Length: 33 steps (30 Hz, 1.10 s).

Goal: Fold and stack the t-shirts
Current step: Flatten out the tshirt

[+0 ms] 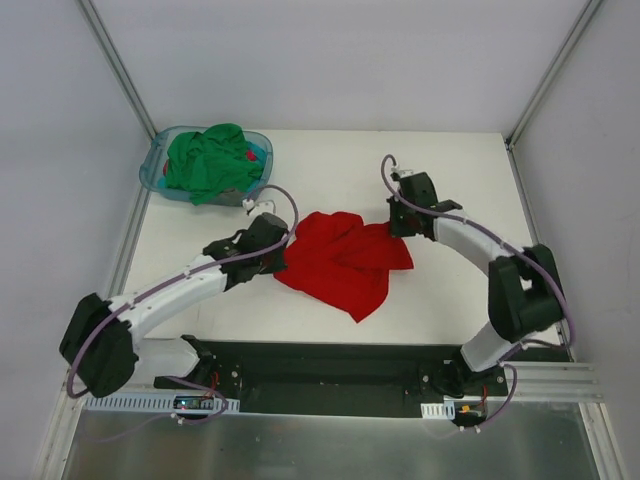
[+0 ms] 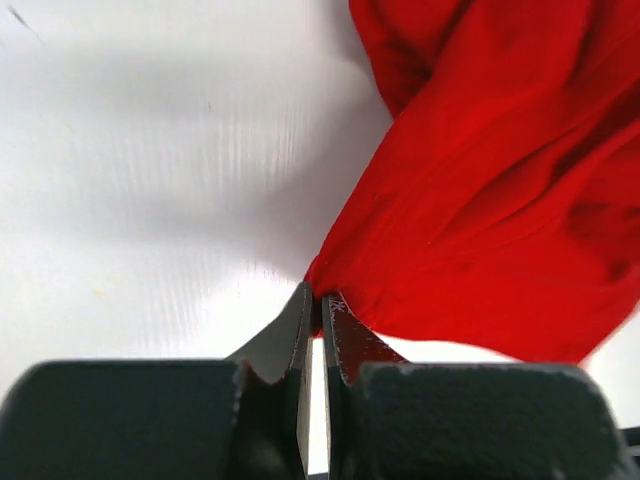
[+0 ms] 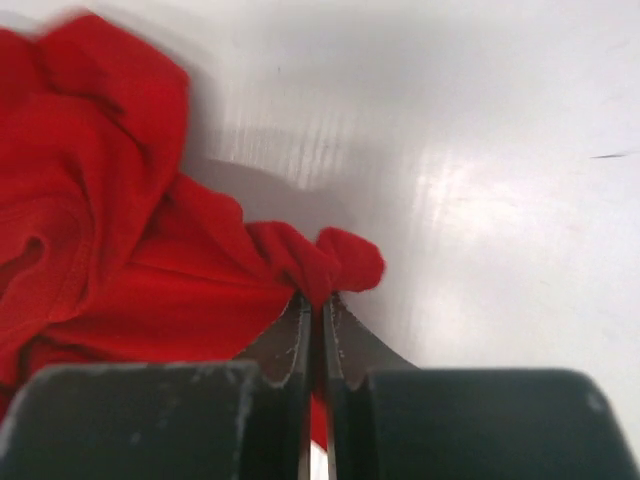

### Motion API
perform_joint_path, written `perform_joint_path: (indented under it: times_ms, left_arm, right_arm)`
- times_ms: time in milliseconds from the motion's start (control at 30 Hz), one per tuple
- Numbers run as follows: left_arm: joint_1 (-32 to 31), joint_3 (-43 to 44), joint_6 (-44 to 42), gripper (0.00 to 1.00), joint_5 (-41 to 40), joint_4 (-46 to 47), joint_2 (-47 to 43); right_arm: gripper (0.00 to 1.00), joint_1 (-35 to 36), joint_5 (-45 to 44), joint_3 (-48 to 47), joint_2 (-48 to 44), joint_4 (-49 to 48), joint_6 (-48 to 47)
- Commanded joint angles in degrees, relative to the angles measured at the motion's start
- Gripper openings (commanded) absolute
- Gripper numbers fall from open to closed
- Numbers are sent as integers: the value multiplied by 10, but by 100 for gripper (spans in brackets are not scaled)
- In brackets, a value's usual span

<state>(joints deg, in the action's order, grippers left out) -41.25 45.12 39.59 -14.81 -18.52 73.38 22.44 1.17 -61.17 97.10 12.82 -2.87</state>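
Top external view: the red t-shirt [image 1: 340,262] lies crumpled in the middle of the frame on the white table [image 1: 450,170]. Its cloth is soft and wrinkled, with many folds, and one corner points toward the lower part of the frame. The left tool [image 2: 318,300] is clamped on the shirt's left edge, with a thin pinch of cloth between its dark fingers. The right tool [image 3: 320,300] is clamped on a small bunched fold at the right edge. In the upper left of the frame the green t-shirt [image 1: 208,160] sits heaped in a translucent blue basket [image 1: 152,172], well apart from the red one. The table surface is smooth and a little shiny.
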Motion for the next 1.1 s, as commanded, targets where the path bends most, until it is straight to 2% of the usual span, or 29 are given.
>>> perform_joint_path:
  times_ms: [0,167,300,433,600,733,867,967,1067]
  left_arm:
    - [17,73,-49,0,-80,-49,-111]
    - [23,144,-101,0,-117,-53,-217]
    - [22,203,-148,0,-103,-52,-287]
    - [22,248,-175,0,-63,-52,-347]
    - [22,292,-171,0,4,-49,-396]
    - [22,309,-169,0,16,-49,-396]
    - [22,303,-161,0,-61,-46,-366]
    - [22,307,-173,0,-141,-37,-307]
    - [47,352,-202,0,-153,-19,-207]
  right_arm:
    - [1,-2,-80,-44,-161,63,-19]
    - [3,-1,-72,-63,-305,113,-33]
    - [4,-2,-28,-135,-386,198,-46]
    - [1,-2,44,-195,-458,247,-40]
    - [1,-2,99,-236,-526,266,-7]
    - [1,-1,103,-258,-544,284,3]
    - [1,-1,-1,-274,-515,327,13]
    - [1,-5,-76,-286,-459,345,3]
    - [0,-34,-73,-315,-388,344,-7]
